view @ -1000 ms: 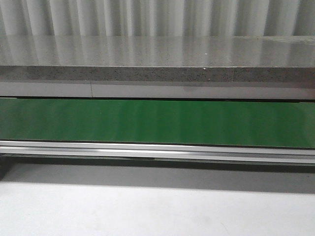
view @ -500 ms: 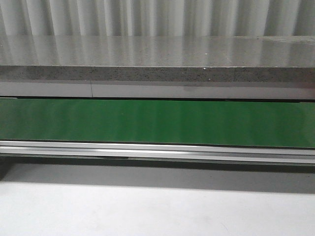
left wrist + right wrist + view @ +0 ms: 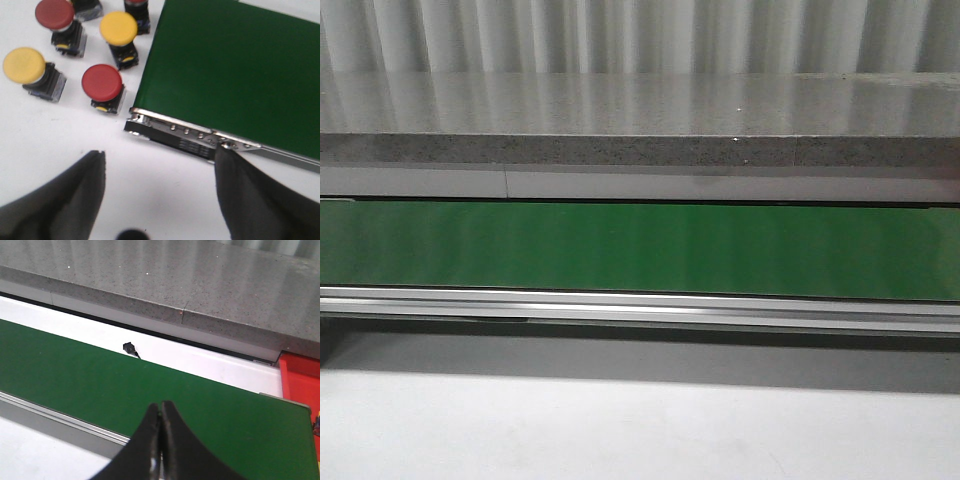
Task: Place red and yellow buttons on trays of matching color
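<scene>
While the front view showed only the green conveyor belt (image 3: 640,250) and the grey counter (image 3: 640,105) behind it, both wrist views had more. Left tool (image 3: 160,165) was spread wide, empty, hovering over the white surface (image 3: 45,135) at the belt's end corner. Buttons sat on that surface just beside the belt end: at least three red buttons (image 3: 102,82) (image 3: 55,14) and two yellow buttons (image 3: 118,27) (image 3: 23,65), all upright, apart from each other. Right tool (image 3: 160,412) was pinched closed with nothing between the fingers, over the belt. Red tray (image 3: 300,377) edge was visible past the belt's far end.
</scene>
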Robot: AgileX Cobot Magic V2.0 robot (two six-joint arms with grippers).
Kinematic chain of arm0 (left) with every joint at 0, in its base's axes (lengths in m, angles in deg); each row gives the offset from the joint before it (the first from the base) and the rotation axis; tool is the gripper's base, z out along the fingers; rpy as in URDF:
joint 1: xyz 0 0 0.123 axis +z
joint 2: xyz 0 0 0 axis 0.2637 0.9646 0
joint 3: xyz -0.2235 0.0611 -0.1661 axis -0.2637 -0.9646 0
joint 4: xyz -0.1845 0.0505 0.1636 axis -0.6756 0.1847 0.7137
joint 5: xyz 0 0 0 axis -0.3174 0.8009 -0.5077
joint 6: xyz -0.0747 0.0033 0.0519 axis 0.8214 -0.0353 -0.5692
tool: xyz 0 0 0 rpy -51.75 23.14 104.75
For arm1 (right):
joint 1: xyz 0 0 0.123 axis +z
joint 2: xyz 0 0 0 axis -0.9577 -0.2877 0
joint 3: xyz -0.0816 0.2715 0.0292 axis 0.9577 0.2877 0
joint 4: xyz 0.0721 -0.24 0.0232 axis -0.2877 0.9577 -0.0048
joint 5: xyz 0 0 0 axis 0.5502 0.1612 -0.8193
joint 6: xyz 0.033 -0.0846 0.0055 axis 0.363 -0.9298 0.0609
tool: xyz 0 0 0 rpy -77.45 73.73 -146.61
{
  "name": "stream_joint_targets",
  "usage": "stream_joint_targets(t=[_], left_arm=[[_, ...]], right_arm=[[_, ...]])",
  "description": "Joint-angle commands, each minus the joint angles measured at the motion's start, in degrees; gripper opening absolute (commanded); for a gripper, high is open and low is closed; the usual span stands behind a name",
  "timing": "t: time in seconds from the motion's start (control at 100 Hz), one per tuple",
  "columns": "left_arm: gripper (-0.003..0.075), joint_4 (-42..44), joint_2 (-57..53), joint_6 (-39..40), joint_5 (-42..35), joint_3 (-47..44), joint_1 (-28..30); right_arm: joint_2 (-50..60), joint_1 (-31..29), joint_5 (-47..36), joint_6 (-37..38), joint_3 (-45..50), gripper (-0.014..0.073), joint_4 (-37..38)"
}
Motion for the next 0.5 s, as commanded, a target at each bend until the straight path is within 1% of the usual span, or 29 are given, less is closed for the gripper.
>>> stream_joint_targets(t=[0.0,0.06,0.23,0.34,0.49], left_arm=[[0.0531,-0.57,3.95,0.65,1.70,3.59,3.17],[0.0531,-0.57,7.14,0.65,3.68,4.98,5.13],[0.0510,-0.57,14.93,0.65,6.11,8.18,9.43],[0.0510,-1.62,19.90,0.65,6.88,10.51,10.56],[0.0510,-5.58,25.01,0.65,5.81,13.81,10.84]], right_arm=[[-0.41,0.05,-3.81,-0.58,-1.21,-0.0065,-0.35],[-0.41,0.05,-3.81,-0.58,-1.21,-0.0065,-0.35],[-0.41,0.05,-3.81,-0.58,-1.21,-0.0065,-0.35],[-0.41,0.05,-3.81,-0.58,-1.21,-0.0065,-0.35],[-0.41,0.05,-3.81,-0.58,-1.21,-0.0065,-0.35]])
